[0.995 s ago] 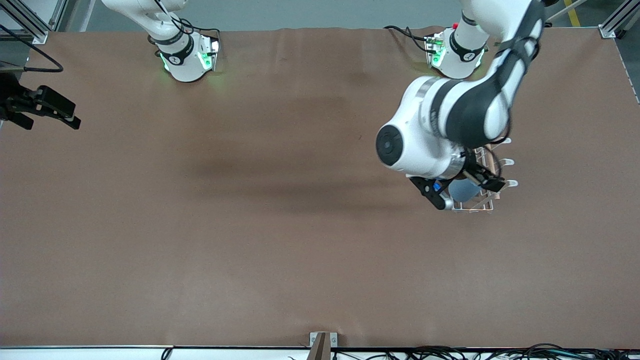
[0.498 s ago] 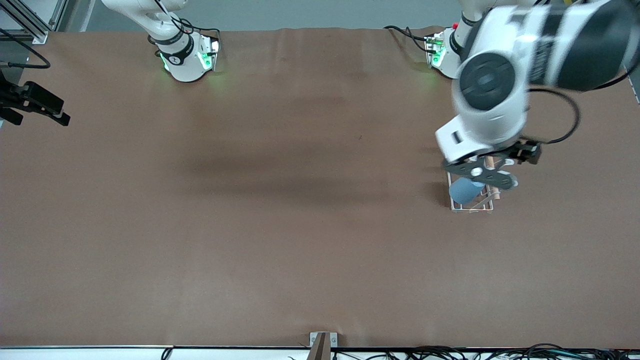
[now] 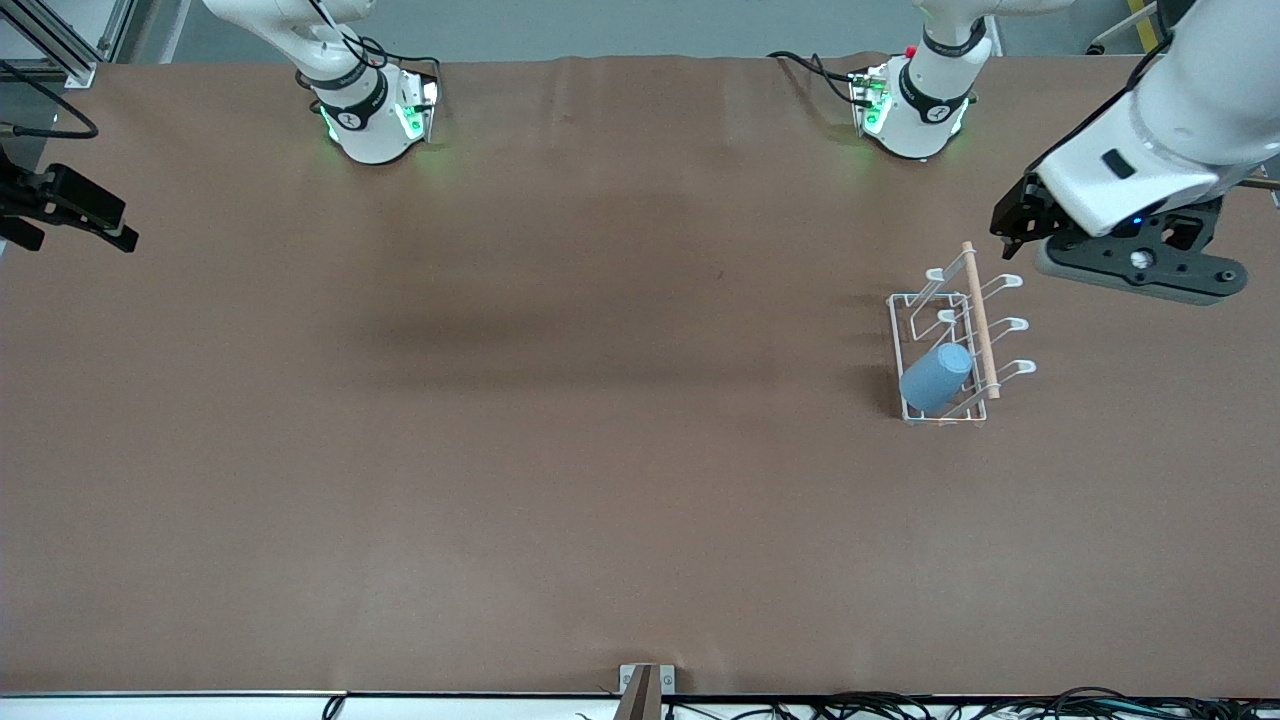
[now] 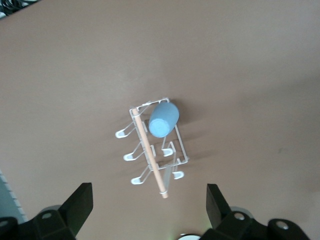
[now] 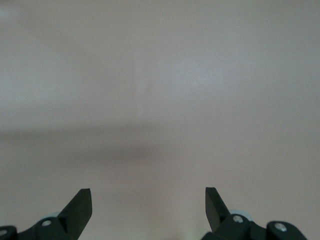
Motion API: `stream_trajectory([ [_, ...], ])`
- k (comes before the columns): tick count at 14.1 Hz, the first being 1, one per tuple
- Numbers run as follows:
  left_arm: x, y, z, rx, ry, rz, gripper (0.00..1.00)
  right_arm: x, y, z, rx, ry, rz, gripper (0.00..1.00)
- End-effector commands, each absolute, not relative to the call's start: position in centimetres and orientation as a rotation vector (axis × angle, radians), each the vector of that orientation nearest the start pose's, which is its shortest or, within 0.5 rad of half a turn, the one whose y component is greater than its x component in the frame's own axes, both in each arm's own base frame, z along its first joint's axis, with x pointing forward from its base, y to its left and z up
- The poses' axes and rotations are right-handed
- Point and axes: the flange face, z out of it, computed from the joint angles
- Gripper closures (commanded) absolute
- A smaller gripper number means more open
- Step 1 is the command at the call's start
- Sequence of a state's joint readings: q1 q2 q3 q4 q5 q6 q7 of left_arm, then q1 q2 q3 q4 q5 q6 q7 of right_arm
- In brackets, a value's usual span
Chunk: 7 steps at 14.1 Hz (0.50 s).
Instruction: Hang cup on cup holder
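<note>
Left tool (image 3: pixel 1140 262) hangs high over the counter (image 3: pixel 600 450) toward the left arm's end, up above and off to the side of the rack, and its wrist view shows the two fingers (image 4: pixel 80 205) spread wide with nothing between them. Right tool (image 3: pixel 75 210) waits at the right arm's end of the counter, at the edge of the front view, fingers (image 5: pixel 80 202) wide apart too, gripping nothing, only bare brown counter under it. One cup (image 3: pixel 936 376), light blue, and it's on the cup holder (image 3: pixel 945 345): slipped over a prong at the end of the rack nearest the front camera, tilted, its closed bottom pointing up and out toward the left arm's end, its mouth down toward the wire base. One cup holder, white wire, its long axis running roughly from the robots' bases toward the front camera, a single pale wooden rod (image 3: pixel 978 318) along the top. Count the prongs: five looped tips show clearly, and the cup covers where a sixth might be. Part of the left tool's body is cut off by the white wrist above it in the front view.
</note>
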<state>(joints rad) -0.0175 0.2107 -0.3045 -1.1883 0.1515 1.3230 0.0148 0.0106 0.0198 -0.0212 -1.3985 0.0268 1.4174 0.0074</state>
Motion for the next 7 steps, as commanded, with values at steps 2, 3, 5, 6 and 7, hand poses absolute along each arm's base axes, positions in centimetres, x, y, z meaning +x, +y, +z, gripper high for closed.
stream_trajectory([
  [2,57.7,-12.5,66.1,-3.142,0.293,0.073,0.00,53.9,-0.2,67.9,-3.102,-0.052,0.015,0.00],
  [3,57.2,-12.7,66.8,-3.147,0.258,0.055,0.00,54.0,-0.2,67.8,-3.102,-0.057,0.013,0.00],
  [5,56.3,-12.7,67.8,-3.138,0.233,0.034,0.00,54.0,0.1,67.6,-3.101,-0.066,0.022,0.00],
  [6,55.6,-12.5,67.8,-3.135,0.227,0.047,0.00,54.0,0.1,67.7,-3.103,-0.066,0.015,0.00],
  [7,54.9,-11.7,68.0,-3.124,0.197,0.043,0.00,54.0,-0.1,67.7,-3.106,-0.061,0.013,0.00],
])
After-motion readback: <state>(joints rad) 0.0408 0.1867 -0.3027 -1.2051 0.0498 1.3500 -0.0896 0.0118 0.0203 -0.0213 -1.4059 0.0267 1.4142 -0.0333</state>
